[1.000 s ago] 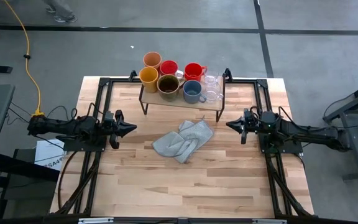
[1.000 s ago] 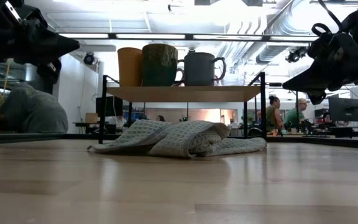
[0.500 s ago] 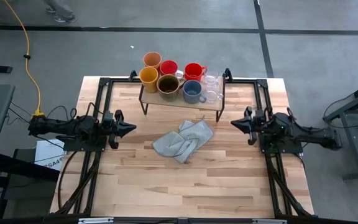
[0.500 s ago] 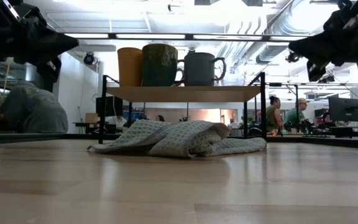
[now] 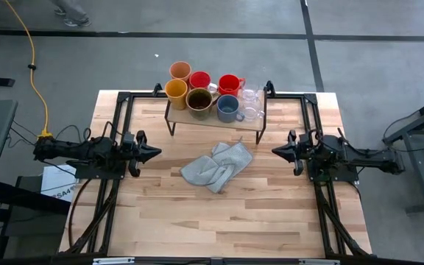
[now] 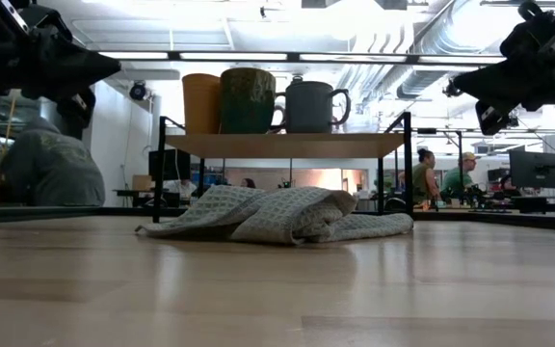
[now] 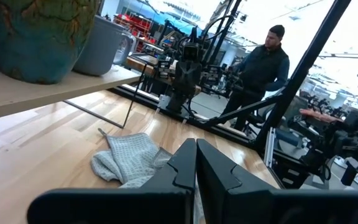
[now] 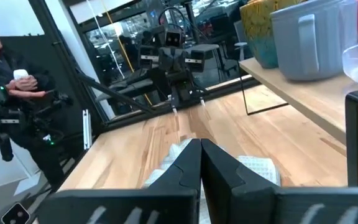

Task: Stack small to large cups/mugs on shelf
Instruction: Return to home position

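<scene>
We note right claw, pressed together, now levelled right of shelf; left claw, likewise pressed together, unmoved left of shelf; mugs stay put.

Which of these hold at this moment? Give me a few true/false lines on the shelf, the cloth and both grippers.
1. The grey-blue mug stands on the shelf. True.
2. The left gripper holds a glass cup. False: it is shut on nothing and hangs over the left side of the tabletop.
3. The grey cloth lies on the shelf. False: it lies crumpled on the tabletop in front of the shelf.
4. The right gripper is shut and empty. True.
5. The yellow mug stands beside the brown mug. True.
</scene>
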{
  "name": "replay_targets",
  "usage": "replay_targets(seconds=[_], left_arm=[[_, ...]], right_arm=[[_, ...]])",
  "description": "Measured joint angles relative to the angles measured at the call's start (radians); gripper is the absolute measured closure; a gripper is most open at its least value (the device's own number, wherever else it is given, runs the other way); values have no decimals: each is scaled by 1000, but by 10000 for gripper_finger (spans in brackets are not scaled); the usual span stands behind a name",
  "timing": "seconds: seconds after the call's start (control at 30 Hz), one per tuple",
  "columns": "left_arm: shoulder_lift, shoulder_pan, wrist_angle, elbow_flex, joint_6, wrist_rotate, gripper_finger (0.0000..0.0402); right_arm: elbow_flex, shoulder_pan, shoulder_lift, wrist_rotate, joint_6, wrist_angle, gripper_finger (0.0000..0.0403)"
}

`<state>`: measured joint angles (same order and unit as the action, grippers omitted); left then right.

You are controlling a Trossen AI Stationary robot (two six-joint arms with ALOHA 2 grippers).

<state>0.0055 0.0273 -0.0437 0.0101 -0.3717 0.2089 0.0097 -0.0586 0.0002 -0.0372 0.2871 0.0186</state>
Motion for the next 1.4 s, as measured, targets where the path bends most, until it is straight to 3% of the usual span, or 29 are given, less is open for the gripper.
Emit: replay_targets(seconds=[1.4], left_arm=[[3, -1, -7, -1, 0, 9, 401]], right_arm=[[-1, 1, 20, 0, 0, 0, 403]])
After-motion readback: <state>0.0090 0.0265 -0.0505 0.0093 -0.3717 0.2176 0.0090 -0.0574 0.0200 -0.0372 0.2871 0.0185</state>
